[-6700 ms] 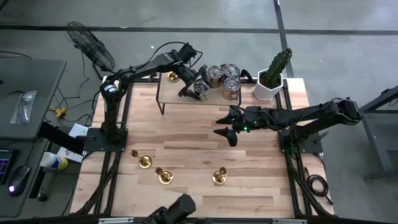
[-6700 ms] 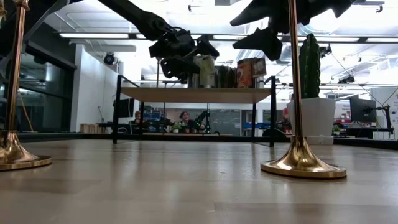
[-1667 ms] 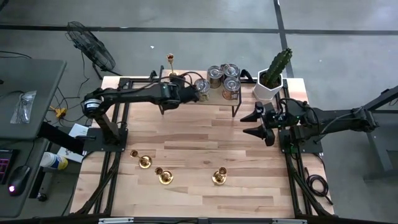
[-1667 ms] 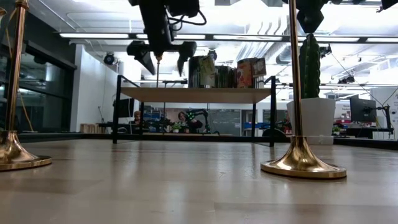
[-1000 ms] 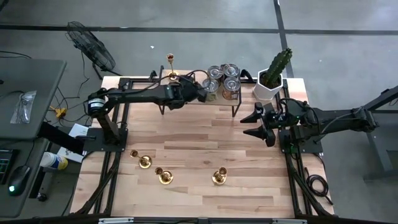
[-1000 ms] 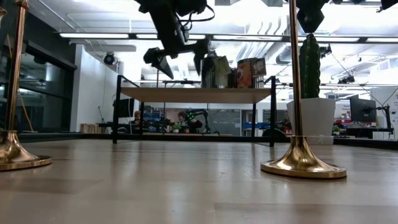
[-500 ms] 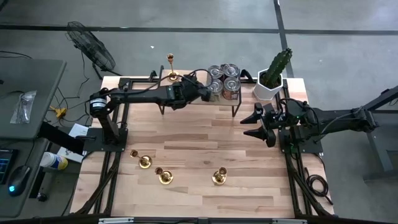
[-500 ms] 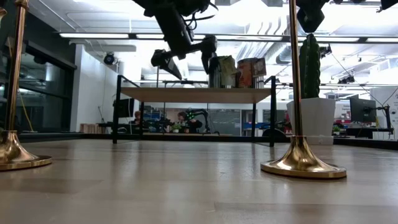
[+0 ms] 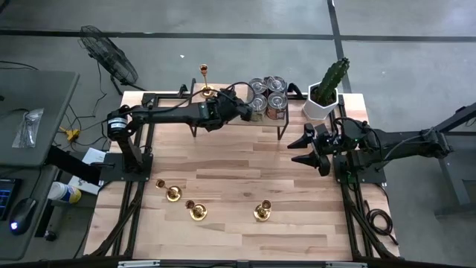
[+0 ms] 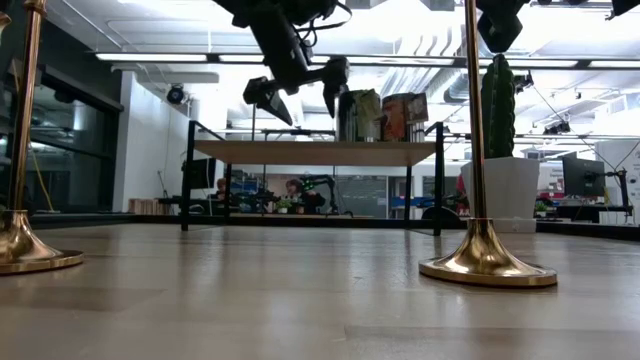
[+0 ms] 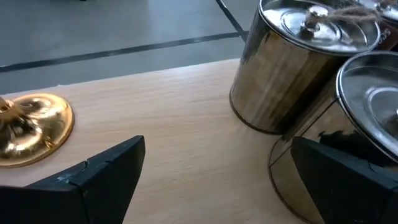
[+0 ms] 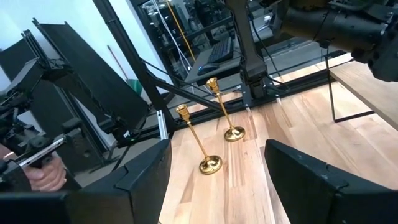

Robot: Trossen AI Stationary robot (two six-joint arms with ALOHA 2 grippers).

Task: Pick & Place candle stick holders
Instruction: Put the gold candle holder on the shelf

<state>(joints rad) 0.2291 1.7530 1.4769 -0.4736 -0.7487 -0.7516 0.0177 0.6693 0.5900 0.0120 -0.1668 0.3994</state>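
Observation:
One gold candle stick holder (image 9: 204,82) stands upright on its round base (image 11: 31,127) at the left end of the raised wooden shelf (image 9: 223,119). Three more stand on the table near its front edge (image 9: 172,193) (image 9: 197,211) (image 9: 262,212); two of them show close up in the low view (image 10: 20,130) (image 10: 475,150). My left gripper (image 9: 244,112) is open over the shelf, between the holder and the tin cans (image 9: 266,95). My right gripper (image 9: 303,149) is open and empty above the table's right side. My left gripper has one open finger (image 11: 336,180) right against the side of the nearest tin can (image 11: 357,124), level with the shelf top. I cannot tell whether it touches the can. The other finger (image 11: 106,171) is free above the shelf board.
Several silver-topped tin cans crowd the shelf's right half (image 11: 298,62). A potted cactus (image 9: 327,85) stands at the far right corner. The table's middle (image 9: 238,164) is bare wood. A person's hand (image 12: 37,167) shows beyond the table in the right wrist view.
My left gripper has moved along the shelf toward the table's right, away from the standing holder and up to the cans, staying open. The can nearest it has slid right with it, up against the other cans. The gripper has kept still for the last half second.

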